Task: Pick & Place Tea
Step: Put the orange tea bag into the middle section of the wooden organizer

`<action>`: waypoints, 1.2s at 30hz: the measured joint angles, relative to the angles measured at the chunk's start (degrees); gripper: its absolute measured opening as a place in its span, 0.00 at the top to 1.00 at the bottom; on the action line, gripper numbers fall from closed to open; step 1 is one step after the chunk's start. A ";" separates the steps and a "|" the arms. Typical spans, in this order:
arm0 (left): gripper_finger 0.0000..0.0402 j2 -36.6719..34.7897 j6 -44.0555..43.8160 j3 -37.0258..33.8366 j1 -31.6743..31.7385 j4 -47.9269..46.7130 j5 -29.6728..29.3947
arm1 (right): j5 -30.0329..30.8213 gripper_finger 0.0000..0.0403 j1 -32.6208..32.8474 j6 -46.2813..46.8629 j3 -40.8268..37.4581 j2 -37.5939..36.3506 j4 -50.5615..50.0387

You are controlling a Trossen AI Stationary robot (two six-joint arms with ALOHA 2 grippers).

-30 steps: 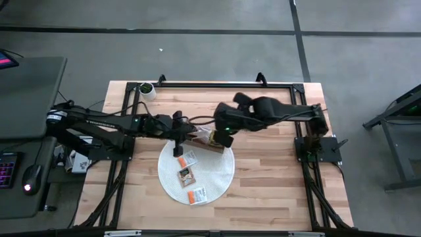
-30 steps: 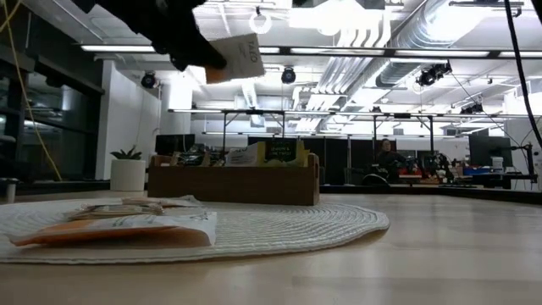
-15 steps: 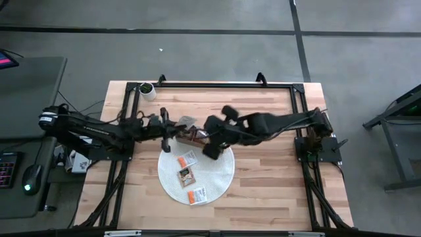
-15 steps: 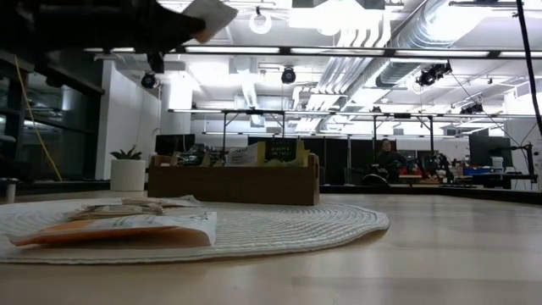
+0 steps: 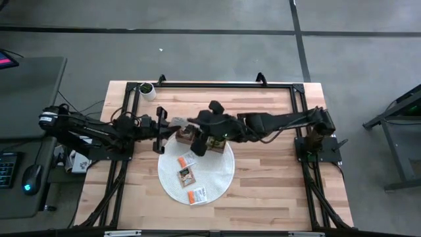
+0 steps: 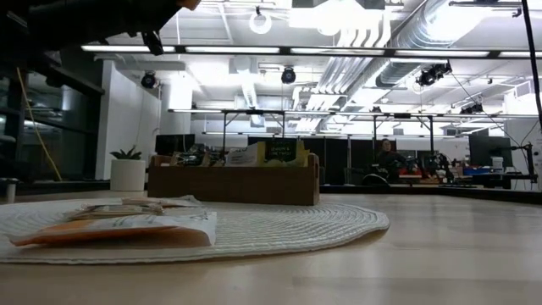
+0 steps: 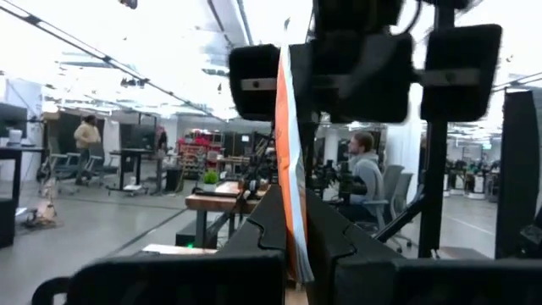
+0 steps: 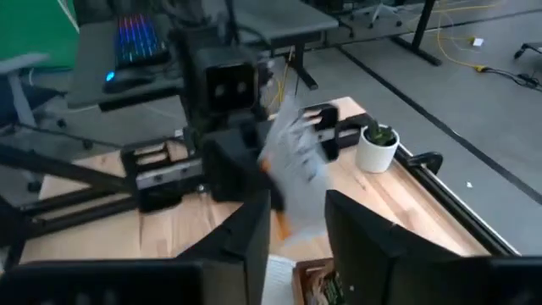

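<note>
- High view: left tool [image 5: 166, 123] clamped on one tea packet [image 5: 177, 122], raised over the tabletop [image 5: 263, 178] just beside the wooden tray [image 5: 186, 135]; right tool [image 5: 195, 124] meeting it from the other side, packet between the two, apparently mid-handover. Three more packets [image 5: 187, 174] lying on the round mat [image 5: 220, 172] below and nearer than both tools, judged still to be moved.
- Low view: tray [image 6: 233, 182] already stocked with upright packets; loose packets [image 6: 118, 227] flat on the mat [image 6: 322, 224], well below the tools.
- Left wrist view: fingers [image 7: 262, 222] shut on the orange-edged packet [image 7: 292, 195], seen edge-on.
- Right wrist view: fingers [image 8: 254, 229] parted, packet [image 8: 292, 161] blurred just ahead of the gap; grip impossible to confirm.
</note>
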 joint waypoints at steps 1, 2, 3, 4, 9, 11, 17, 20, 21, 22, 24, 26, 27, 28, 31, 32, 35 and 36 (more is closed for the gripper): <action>1.00 0.00 0.03 0.01 0.00 0.08 0.40 | -0.25 0.71 -0.41 0.00 0.00 -0.41 0.17; 1.00 0.03 0.04 -0.02 0.00 0.09 0.61 | -0.40 0.69 -0.83 -0.01 0.00 -0.62 0.00; 1.00 0.03 0.05 -0.02 0.00 0.19 0.98 | -0.93 0.67 -1.32 0.04 0.00 -0.84 0.43; 1.00 0.03 0.06 -0.02 0.00 0.30 1.40 | -1.97 0.65 -1.84 0.14 0.00 -1.22 0.65; 1.00 0.05 0.04 -0.02 -0.02 0.45 2.11 | -11.12 0.57 -4.64 2.04 0.04 -1.53 1.84; 1.00 0.03 -0.02 0.00 -0.02 0.57 2.17 | -15.27 0.55 -5.64 3.33 0.04 -1.28 1.70; 1.00 0.03 -0.11 0.01 -0.02 0.53 2.21 | -20.03 0.55 -6.44 4.02 0.02 -0.86 1.78; 1.00 0.03 -0.11 0.01 -0.02 0.52 2.27 | -20.98 0.55 -6.60 3.99 0.02 -0.88 1.84; 1.00 0.03 -0.12 0.01 -0.02 0.53 2.27 | -21.92 0.55 -6.70 4.06 0.02 -0.86 1.68; 1.00 0.03 -0.13 0.01 -0.02 0.51 2.27 | -22.59 0.55 -6.74 4.08 0.02 -0.66 1.69; 1.00 0.03 -0.14 0.01 -0.02 0.51 2.29 | -22.73 0.55 -6.75 4.07 0.04 -0.28 1.82; 1.00 0.03 -0.14 0.01 -0.02 0.51 2.29 | -22.51 0.56 -6.75 4.08 0.02 -0.06 1.58; 1.00 0.03 -0.14 0.01 0.00 0.51 2.29 | -22.15 0.57 -6.75 4.07 0.02 -0.05 1.60; 1.00 0.03 -0.14 0.01 -0.02 0.51 2.29 | -21.77 0.57 -6.76 4.07 0.02 -0.07 1.67; 1.00 0.03 -0.21 0.01 -0.02 0.51 2.29 | -21.86 0.60 -7.04 4.09 0.02 -0.18 1.76; 1.00 0.03 -0.32 0.01 -0.02 0.49 2.29 | -22.52 0.61 -7.08 4.09 0.02 -0.18 1.65; 1.00 0.03 -0.44 0.01 -0.02 0.49 2.29 | -22.77 0.66 -7.12 4.10 0.02 -0.03 1.53; 1.00 0.03 -0.59 0.01 -0.02 0.49 2.29 | -22.70 0.67 -7.12 4.24 0.02 0.02 1.46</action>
